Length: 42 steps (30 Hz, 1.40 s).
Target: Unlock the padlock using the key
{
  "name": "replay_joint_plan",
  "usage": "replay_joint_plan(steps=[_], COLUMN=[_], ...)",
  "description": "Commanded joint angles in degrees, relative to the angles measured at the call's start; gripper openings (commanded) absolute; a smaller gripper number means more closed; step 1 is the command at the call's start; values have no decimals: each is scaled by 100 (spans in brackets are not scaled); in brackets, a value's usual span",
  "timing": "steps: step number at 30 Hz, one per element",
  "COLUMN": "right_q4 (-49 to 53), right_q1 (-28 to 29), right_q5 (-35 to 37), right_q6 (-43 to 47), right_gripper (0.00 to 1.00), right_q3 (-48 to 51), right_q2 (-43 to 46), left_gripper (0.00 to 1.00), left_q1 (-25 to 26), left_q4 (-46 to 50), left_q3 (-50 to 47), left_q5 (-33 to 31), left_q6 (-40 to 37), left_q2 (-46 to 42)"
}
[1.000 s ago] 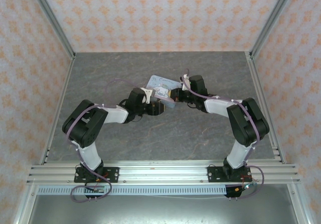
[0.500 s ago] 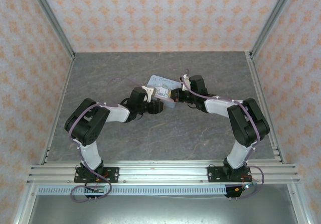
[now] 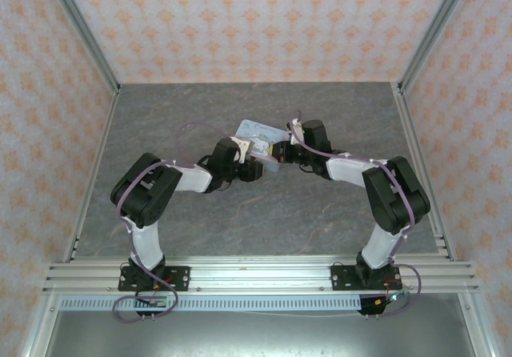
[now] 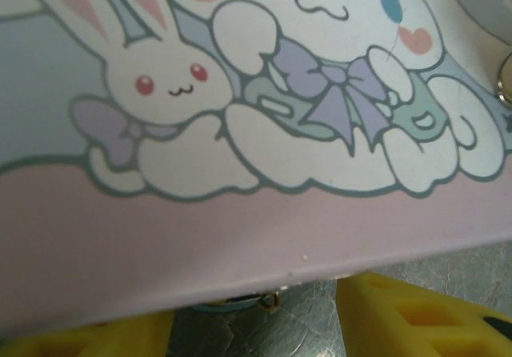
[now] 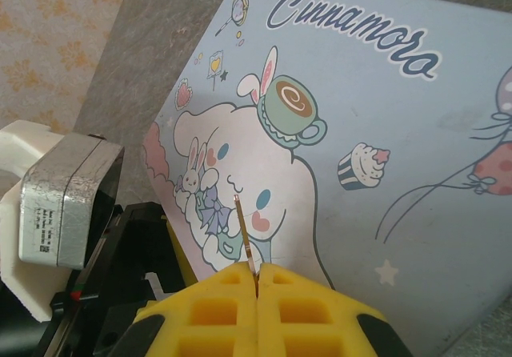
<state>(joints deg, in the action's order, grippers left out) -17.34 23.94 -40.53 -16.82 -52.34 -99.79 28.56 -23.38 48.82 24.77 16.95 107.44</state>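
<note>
Two arms meet at the tin (image 3: 258,135) on the surface (image 3: 336,213). Over the last second the left arm has edged forward toward the tin's near edge, while the right has stayed put. The left fingers (image 4: 416,317) have drawn partway in but still stand apart, gripping nothing that I can see. A sliver of teal, likely the padlock (image 4: 232,302), peeps from under the tin's edge and sits between them. The right fingers (image 5: 296,301) are shut tight on the key (image 5: 246,237), whose thin blade stands up over the tin's printed face. The closing looks aimed at pinning the padlock steady, which the key needs before it can go in. The keyhole is hidden here.
</note>
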Motion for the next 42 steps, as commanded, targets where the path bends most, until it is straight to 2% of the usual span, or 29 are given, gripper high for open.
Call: replay_joint_plan(steps=[1, 10, 20, 32, 42], right_q4=[381, 292, 241, 139, 243], right_q1=[-27, -16, -17, -11, -9], right_q5=[86, 68, 55, 13, 92], right_q6=[113, 59, 18, -24, 128], right_gripper=[0, 0, 0, 0, 0], right_q3=[167, 223, 239, 269, 206], right_q2=[45, 57, 62, 91, 502], left_gripper=[54, 45, 43, 33, 27], left_q1=[82, 86, 133, 135, 136], left_q4=[-7, -193, -505, -433, -430], left_q3=[152, 157, 115, 192, 95], left_q5=[-161, -331, -50, -76, -30], left_q6=[7, 366, 712, 836, 1170], left_q2=[112, 157, 149, 163, -83])
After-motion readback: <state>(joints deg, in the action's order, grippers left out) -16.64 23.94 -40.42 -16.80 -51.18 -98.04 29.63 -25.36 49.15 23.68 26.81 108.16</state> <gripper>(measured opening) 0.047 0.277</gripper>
